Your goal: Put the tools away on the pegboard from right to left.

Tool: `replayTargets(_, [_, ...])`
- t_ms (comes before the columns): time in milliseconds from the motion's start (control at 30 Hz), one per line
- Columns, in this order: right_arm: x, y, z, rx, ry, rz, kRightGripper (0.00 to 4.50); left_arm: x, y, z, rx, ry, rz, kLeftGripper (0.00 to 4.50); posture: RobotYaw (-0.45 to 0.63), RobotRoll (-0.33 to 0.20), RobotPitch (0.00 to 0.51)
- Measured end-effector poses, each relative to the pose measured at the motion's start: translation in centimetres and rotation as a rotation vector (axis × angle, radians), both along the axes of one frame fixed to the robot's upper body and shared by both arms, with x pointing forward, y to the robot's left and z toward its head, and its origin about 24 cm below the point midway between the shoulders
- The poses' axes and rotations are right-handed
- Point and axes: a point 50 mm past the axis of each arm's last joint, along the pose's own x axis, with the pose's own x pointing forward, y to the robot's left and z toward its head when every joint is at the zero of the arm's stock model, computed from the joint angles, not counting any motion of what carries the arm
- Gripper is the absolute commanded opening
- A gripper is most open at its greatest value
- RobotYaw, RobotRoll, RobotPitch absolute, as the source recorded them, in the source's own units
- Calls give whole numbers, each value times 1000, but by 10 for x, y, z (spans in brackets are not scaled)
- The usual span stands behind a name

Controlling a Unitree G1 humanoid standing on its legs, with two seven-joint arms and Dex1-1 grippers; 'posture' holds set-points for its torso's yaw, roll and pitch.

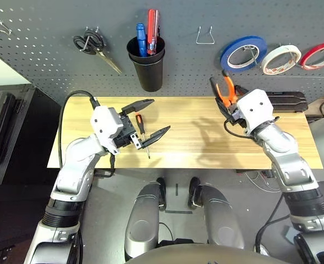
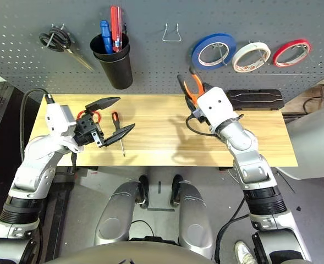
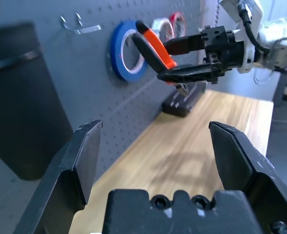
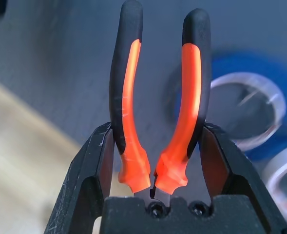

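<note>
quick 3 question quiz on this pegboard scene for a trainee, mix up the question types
1. True or false: the right claw grips the pliers by their handles.
2. Which tool lies on the table between the left claw's open fingers? A) screwdriver B) tape roll C) pliers
3. Fill in: the bare wire hook on the pegboard hangs between the black cup and the ____ tape roll.

Key
1. True
2. A, the screwdriver
3. blue

three tape rolls: blue (image 1: 243, 53), whitish (image 1: 281, 59), red (image 1: 318, 55). one screwdriver, on the worktop (image 1: 142, 127). two scissors: black (image 1: 94, 45), red-handled (image 2: 88, 116). one pliers (image 1: 226, 91).
</note>
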Motion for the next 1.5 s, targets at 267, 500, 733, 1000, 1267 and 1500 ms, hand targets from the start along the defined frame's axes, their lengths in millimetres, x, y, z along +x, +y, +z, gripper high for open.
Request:
replayTargets(267, [7,6,44,55,-159,12,2802,-5,-5,28,-66,-71,17,4500,168,0,231])
replayTargets(500, [10,16,64,97,-211,42,2802,-5,-7,32,-67,-29,31,4500,172,0,228])
replayTargets(733, [14,31,93,168,-275,59,2802,-2,-4,34,-15,-3,43,4500,172,0,228])
replayTargets(1000, [21,47,122,253,-333,84,2802,0,-3,41,10,-18,45,4500,177,0,223])
replayTargets(1267, [40,58,118,317,-273,95,2802,1,-3,41,18,-21,51,4500,202,0,226])
replayTargets(1500, [55,62,114,376,-242,85,2802,1,-1,39,34,-21,62,4500,219,0,228])
